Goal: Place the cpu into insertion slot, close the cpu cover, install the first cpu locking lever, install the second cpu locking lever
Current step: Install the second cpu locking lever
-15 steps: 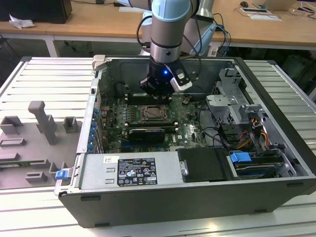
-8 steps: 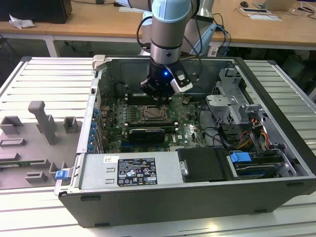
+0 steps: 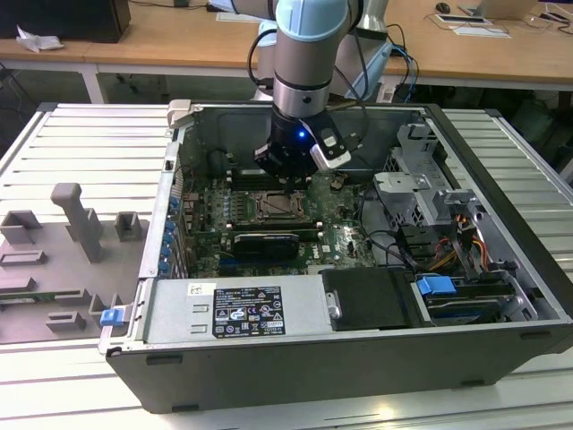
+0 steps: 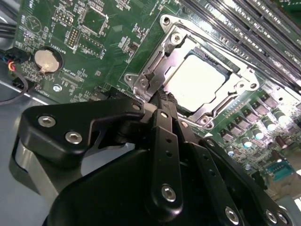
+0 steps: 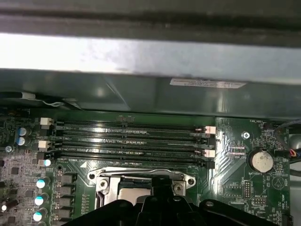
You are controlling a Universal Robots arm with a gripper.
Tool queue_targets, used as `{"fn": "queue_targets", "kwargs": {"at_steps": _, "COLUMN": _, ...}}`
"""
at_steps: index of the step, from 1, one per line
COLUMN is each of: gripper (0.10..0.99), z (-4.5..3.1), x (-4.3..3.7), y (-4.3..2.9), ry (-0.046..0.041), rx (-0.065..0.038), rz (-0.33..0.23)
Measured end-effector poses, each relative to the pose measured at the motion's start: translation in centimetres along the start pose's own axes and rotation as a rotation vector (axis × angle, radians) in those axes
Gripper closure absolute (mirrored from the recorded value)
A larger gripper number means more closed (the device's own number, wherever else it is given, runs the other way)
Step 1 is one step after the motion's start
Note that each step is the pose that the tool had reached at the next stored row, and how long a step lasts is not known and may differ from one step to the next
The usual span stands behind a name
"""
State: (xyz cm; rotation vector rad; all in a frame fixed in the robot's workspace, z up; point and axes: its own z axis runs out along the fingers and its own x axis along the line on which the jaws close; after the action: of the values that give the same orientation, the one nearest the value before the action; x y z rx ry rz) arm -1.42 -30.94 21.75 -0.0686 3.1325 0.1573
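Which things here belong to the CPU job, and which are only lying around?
Job: cpu, insertion slot, cpu cover, gripper.
Lying about: memory slots, coin battery, grey holders, blue cable clip.

The cpu (image 4: 200,82) is a shiny pale square. It lies flat in the slot (image 4: 221,110) on the green board (image 4: 108,52). The silver cover (image 4: 162,70) lies closed over it, like a frame around its edges.
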Motion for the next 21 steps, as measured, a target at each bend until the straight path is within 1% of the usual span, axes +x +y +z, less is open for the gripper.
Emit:
{"fn": "queue_targets", "kwargs": {"at_steps": 4, "gripper": 0.98, "z": -0.72, "x": 0.0, "y": 0.07, "ry": 0.0, "rx": 0.0, "rz": 0.0}}
{"fn": "queue_targets", "kwargs": {"at_steps": 8, "gripper": 0.98, "z": -0.75, "x": 0.01, "y": -0.18, "ry": 0.0, "rx": 0.0, "rz": 0.0}}
{"fn": "queue_targets", "kwargs": {"at_steps": 14, "gripper": 0.98, "z": -0.81, "x": 0.04, "y": -0.94, "ry": 0.0, "rx": 0.0, "rz": 0.0}}
{"fn": "queue_targets", "kwargs": {"at_steps": 17, "gripper": 0.98, "z": -0.98, "x": 0.04, "y": -0.94, "ry": 0.0, "rx": 0.0, "rz": 0.0}}
{"fn": "queue_targets", "kwargs": {"at_steps": 18, "gripper": 0.98, "z": -1.14, "x": 0.04, "y": -0.92, "ry": 0.0, "rx": 0.0, "rz": 0.0}}
{"fn": "queue_targets", "kwargs": {"at_steps": 19, "gripper": 0.98, "z": -1.44, "x": 0.04, "y": -0.89, "ry": 0.0001, "rx": 0.0, "rz": 0.0}}
{"fn": "queue_targets", "kwargs": {"at_steps": 21, "gripper": 0.98, "z": -1.53, "x": 0.03, "y": -0.95, "ry": -0.0001, "rx": 0.0, "rz": 0.0}}
